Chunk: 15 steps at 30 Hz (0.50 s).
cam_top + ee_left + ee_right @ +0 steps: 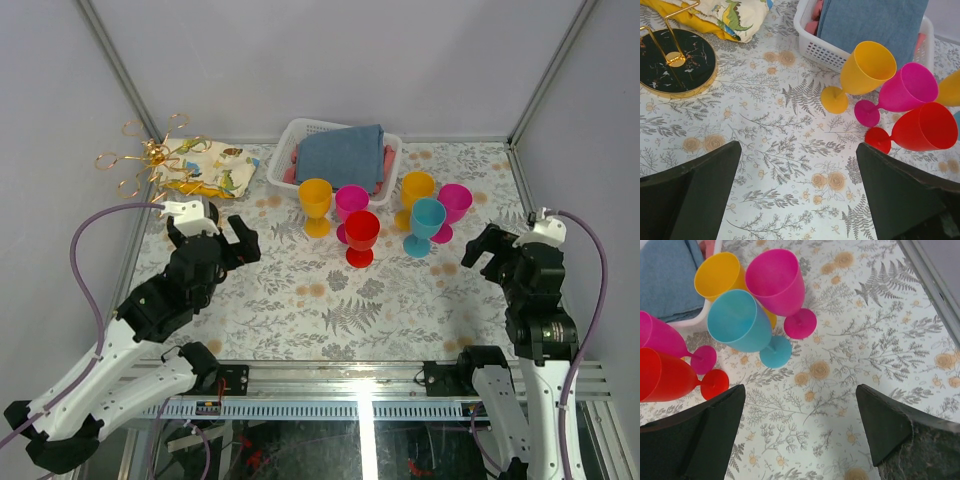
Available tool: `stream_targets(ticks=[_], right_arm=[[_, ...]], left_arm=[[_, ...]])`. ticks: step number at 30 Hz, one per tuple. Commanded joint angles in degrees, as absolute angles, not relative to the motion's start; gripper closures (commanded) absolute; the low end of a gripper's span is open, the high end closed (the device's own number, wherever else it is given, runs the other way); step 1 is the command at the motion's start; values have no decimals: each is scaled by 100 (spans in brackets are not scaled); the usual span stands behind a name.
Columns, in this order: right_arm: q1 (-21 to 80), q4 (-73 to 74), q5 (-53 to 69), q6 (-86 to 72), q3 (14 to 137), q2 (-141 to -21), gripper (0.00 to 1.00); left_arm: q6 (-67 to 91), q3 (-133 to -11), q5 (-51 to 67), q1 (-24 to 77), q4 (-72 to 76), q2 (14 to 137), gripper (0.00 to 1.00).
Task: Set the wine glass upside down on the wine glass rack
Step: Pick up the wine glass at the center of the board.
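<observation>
the left hand (210, 237) and the right hand (487, 247) both hover high over the flowered bench (330, 300), each with its fingers spread wide and gripping nothing. the red wine glass (362, 236) stands upright mid-bench, the nearest to the arms in a cluster of coloured glasses (427, 222) in front of a white basket (296, 137). the gold wire wine glass rack (150, 157) stands at the far left corner, well apart from the glasses, its dark round base just beside a dinosaur-print cloth (218, 172).
</observation>
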<state>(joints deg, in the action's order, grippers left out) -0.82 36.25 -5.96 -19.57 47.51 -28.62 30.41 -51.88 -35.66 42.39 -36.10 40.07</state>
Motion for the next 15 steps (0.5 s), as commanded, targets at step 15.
stream_targets(ticks=[15], right_arm=[[-158,4870,-506,-1643,6233,-3523,0]], left_arm=[[3317,-5319,-3213,4308,-3770,4258,0]])
